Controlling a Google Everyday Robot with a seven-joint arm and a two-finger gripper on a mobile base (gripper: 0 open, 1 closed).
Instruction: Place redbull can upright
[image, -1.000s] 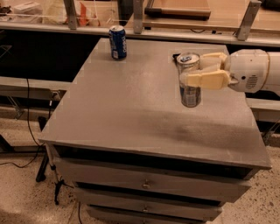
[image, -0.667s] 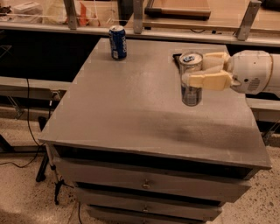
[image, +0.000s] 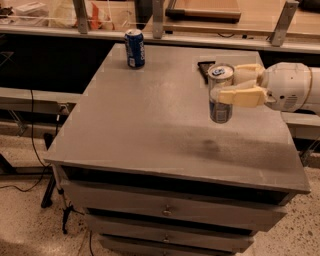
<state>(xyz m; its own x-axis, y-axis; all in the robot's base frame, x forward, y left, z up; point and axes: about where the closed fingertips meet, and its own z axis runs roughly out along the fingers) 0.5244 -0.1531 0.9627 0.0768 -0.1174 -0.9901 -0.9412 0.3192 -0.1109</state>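
Observation:
The redbull can (image: 220, 107) is slim and silver with a pull-tab top. It stands upright over the right side of the grey table top (image: 150, 115). My gripper (image: 226, 84) comes in from the right and is shut on the can's upper half, one cream finger (image: 240, 96) in front and one behind. The can's base is at or just above the surface; I cannot tell if it touches.
A shorter dark-blue can (image: 134, 48) stands upright at the table's back left. A small dark flat object (image: 204, 67) lies just behind the held can. Drawers (image: 165, 210) sit below the top. A shelf with clutter (image: 65, 12) runs behind.
The gripper and the can have barely moved; the hold on the can is the same.

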